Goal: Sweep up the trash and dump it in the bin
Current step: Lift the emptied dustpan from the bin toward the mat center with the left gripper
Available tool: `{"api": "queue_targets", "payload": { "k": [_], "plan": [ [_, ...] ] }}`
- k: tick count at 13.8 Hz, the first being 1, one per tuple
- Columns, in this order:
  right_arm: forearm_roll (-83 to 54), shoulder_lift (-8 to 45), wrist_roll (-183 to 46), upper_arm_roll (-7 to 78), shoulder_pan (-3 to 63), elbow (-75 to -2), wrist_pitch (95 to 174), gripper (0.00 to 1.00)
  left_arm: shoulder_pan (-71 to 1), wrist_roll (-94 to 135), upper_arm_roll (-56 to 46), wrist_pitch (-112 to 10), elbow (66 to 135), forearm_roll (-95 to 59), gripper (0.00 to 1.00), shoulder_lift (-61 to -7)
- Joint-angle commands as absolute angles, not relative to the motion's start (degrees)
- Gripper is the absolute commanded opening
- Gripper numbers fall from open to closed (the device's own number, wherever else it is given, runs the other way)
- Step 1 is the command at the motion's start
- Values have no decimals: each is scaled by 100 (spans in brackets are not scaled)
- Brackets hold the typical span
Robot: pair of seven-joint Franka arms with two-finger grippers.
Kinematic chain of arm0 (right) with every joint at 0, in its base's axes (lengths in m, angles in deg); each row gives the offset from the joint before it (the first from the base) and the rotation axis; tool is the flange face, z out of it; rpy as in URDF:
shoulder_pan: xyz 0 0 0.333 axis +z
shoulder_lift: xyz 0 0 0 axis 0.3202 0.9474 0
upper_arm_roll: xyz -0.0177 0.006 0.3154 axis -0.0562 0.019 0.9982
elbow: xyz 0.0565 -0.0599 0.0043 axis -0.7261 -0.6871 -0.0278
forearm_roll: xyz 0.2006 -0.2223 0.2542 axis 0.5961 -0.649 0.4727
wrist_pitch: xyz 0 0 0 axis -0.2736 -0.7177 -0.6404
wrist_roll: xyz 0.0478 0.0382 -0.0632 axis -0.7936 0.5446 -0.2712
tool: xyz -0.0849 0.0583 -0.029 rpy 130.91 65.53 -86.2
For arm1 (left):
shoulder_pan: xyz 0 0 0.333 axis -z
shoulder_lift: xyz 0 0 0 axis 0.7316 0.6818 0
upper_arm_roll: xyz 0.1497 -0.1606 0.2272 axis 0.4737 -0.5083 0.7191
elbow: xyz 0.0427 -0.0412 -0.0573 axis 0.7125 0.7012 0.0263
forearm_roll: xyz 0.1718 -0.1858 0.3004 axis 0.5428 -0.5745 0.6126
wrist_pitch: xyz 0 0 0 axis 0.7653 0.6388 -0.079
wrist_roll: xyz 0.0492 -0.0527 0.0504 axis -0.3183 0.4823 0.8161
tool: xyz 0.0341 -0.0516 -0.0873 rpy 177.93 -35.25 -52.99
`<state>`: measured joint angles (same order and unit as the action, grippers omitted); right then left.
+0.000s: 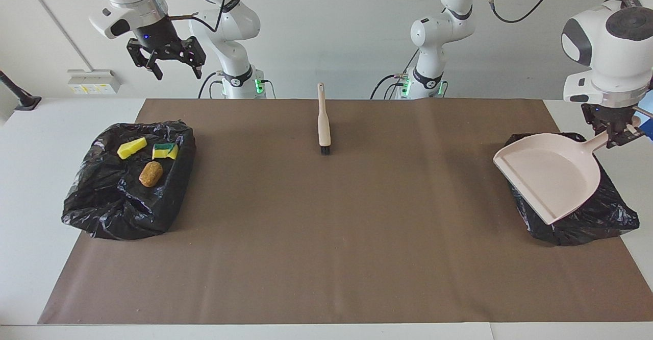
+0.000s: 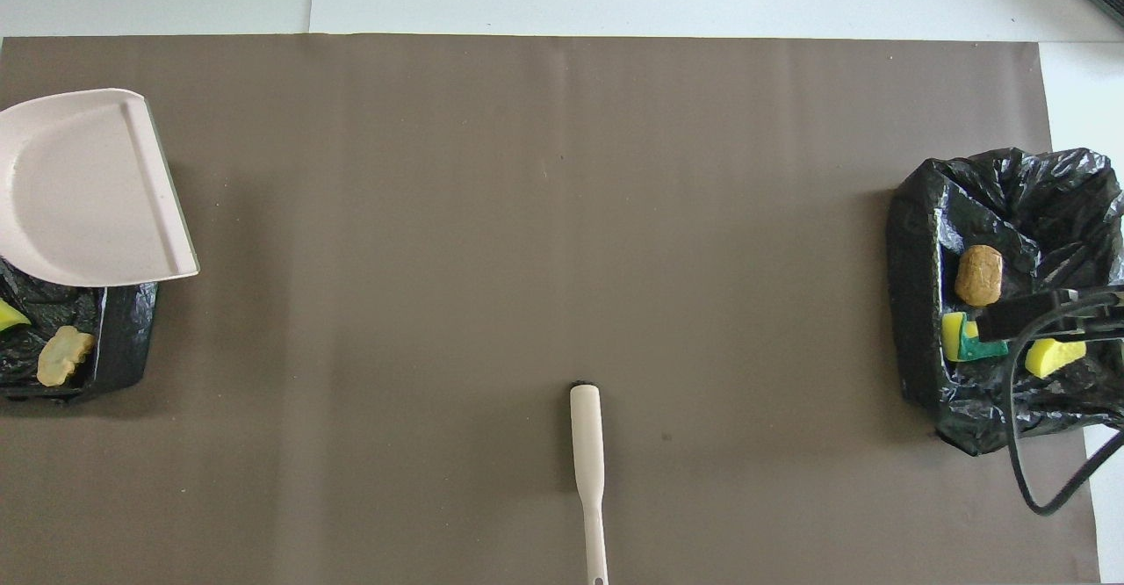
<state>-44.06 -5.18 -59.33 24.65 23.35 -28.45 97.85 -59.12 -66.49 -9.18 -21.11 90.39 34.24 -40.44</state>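
My left gripper (image 1: pixel 616 137) is shut on the handle of the pink dustpan (image 1: pixel 548 176), which hangs empty over the black-lined bin (image 1: pixel 576 223) at the left arm's end. The pan (image 2: pixel 88 190) hides most of that bin (image 2: pixel 123 348); a tan chunk (image 2: pixel 61 355) and a yellow scrap (image 2: pixel 9 314) show in it. At the right arm's end a second bin (image 1: pixel 127 202) holds a yellow sponge (image 1: pixel 131 147), a green-and-yellow piece (image 1: pixel 165 150) and a brown chunk (image 1: pixel 151 173). My right gripper (image 1: pixel 176 69) hangs open and high over the table edge by that bin.
A cream-handled brush (image 1: pixel 324 125) lies on the brown mat (image 1: pixel 326 238), midway between the two bins and near the robots' edge, bristles pointing away from them. The brush (image 2: pixel 587 444) touches nothing else.
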Motion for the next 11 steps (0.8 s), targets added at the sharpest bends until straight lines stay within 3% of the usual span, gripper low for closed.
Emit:
{"api": "queue_targets", "payload": {
  "k": [1,8,11],
  "plan": [
    [-4393,-592,-6078,2496,2254,-2891,9737,100,-5232,-5427,-832,-1869,9233,2998,0,-4147],
    [-4393,-592,-6078,2496,2263,-2900,9737,100,-3904,-2044,-832,-2087,9049,1593,0,-3778],
    [-4393,-592,-6078,2496,2254,-2891,9737,100,-3018,-76,-823,-2220,8682,1406,0,-3095]
  ]
}}
